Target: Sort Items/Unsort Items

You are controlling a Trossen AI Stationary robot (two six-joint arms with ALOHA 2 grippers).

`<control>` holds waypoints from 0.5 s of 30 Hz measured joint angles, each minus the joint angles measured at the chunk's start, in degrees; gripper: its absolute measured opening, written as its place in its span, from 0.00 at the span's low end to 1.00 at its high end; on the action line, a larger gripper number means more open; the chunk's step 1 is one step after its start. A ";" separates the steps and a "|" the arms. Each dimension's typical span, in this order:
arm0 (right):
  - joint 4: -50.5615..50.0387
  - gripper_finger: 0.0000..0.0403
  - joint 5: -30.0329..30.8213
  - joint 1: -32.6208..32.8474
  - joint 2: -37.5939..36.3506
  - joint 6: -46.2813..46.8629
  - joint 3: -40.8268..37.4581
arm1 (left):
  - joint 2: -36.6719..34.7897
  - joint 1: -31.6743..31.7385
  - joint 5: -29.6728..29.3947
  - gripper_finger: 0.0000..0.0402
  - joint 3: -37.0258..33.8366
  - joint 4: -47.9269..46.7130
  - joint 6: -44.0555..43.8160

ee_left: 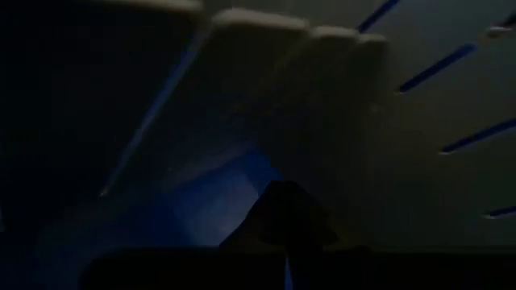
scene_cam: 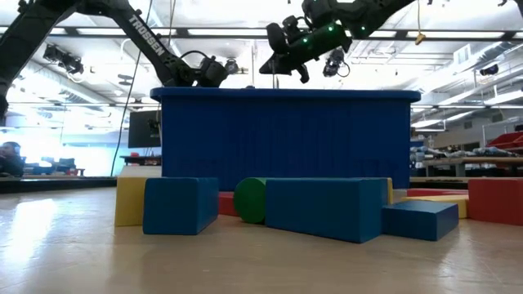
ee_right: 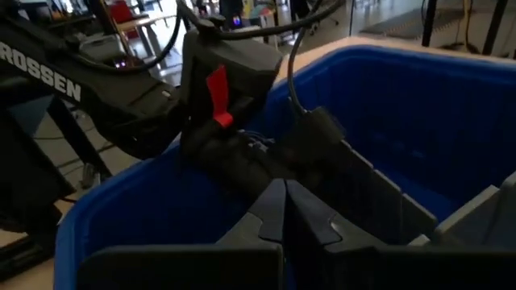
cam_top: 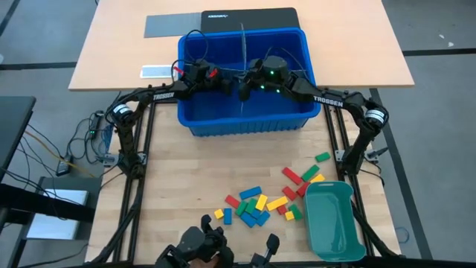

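Observation:
The items, small red, yellow, green and blue blocks [cam_top: 260,202], lie scattered on the table's near half; the low view shows them close up [scene_cam: 327,208]. Both arms reach to the blue bin [cam_top: 245,123] at the far middle. My left gripper [cam_top: 223,83] is shut low inside it, right in front of the grey slotted divider sheet [ee_left: 266,97]. My right gripper [ee_right: 284,213] is shut too and hangs just above the bin's rim [scene_cam: 274,65], over the divider [ee_right: 379,193], facing the left arm. My left gripper's shut fingertips [ee_left: 282,221] stand close against the divider sheet, but the view is too dark to tell whether they touch it. My right gripper's shut fingertips [ee_right: 274,211] point slantwise down at the divider's upper edge; whether they touch it, I cannot tell.
A teal tray [cam_top: 332,219] lies at the near right, beside the blocks. Behind the bin lie a dark flat case [cam_top: 249,18] and a grey sheet [cam_top: 171,26]. The bin's tall walls [scene_cam: 286,135] close in only the left gripper.

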 joint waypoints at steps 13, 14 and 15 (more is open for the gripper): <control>-5.35 0.00 1.79 -5.08 -0.12 -0.88 15.69 | -7.54 0.07 6.18 0.00 0.00 2.70 2.19; -6.66 0.00 1.70 -5.95 0.32 -0.79 15.69 | -8.38 0.25 5.82 0.00 0.00 2.83 2.08; -8.85 0.00 1.51 -6.92 1.03 -0.43 15.66 | -9.17 0.51 5.58 0.00 0.00 2.86 1.83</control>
